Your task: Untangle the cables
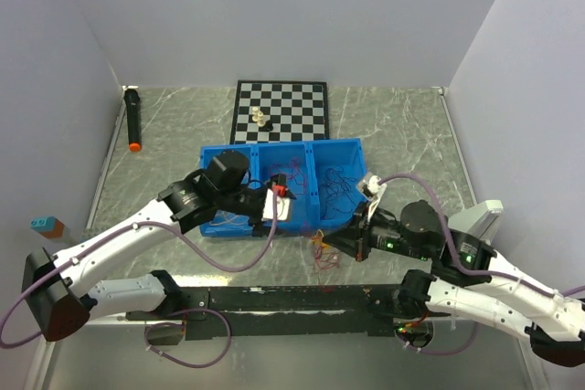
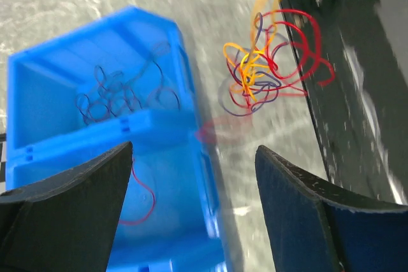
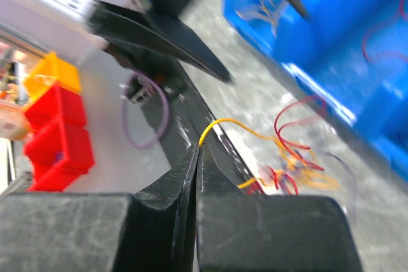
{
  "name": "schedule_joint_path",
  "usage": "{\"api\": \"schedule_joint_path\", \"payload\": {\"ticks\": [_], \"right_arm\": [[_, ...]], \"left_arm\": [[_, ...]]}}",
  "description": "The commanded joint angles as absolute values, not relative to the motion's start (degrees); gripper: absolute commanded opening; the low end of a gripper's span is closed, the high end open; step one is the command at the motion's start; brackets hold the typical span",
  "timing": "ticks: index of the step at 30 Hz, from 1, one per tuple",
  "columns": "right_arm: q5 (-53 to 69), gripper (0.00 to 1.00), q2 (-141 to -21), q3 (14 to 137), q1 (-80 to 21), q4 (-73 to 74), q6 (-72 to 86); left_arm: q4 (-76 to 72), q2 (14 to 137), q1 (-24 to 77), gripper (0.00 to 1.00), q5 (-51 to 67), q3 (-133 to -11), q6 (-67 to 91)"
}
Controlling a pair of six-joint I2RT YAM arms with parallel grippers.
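A blue bin with three compartments is set on the green marbled worktop. Thin red and purple cables are seen in its middle and right compartments. A small tangled bunch hangs just in front of the bin, from the right gripper. Behind the bin, two chess pieces are stood on a chessboard. A black marker is placed far left.

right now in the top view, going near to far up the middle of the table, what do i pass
black mounting bar → cables hanging from the right gripper → blue divided bin → chessboard
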State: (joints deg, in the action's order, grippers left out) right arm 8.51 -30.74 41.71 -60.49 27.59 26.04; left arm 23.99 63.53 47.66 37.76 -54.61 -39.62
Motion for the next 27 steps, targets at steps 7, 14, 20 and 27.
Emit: {"api": "schedule_joint_path", "payload": {"ticks": [7, 14, 20, 27], "right_arm": [[13.71, 0.0, -36.56, 46.32, -60.73, 24.0, 23.03], [14.06, 0.0, -37.62, 46.41, -60.73, 21.27, 22.76], [13.45, 0.0, -37.53, 47.55, -60.73, 21.45, 22.06], [14.33, 0.0, -38.93, 47.72, -60.73, 19.34, 22.06]], "left_arm": [[7.81, 64.86, 48.6, 0.83, 44.99, -62.4, -16.17], [20.98, 65.21, 50.45, 0.79, 50.89, -62.23, -28.72], [26.28, 64.34, 50.63, 0.77, 48.61, -59.68, -36.65], [23.46, 65.74, 51.06, 0.74, 50.45, -60.38, -33.66]]}}
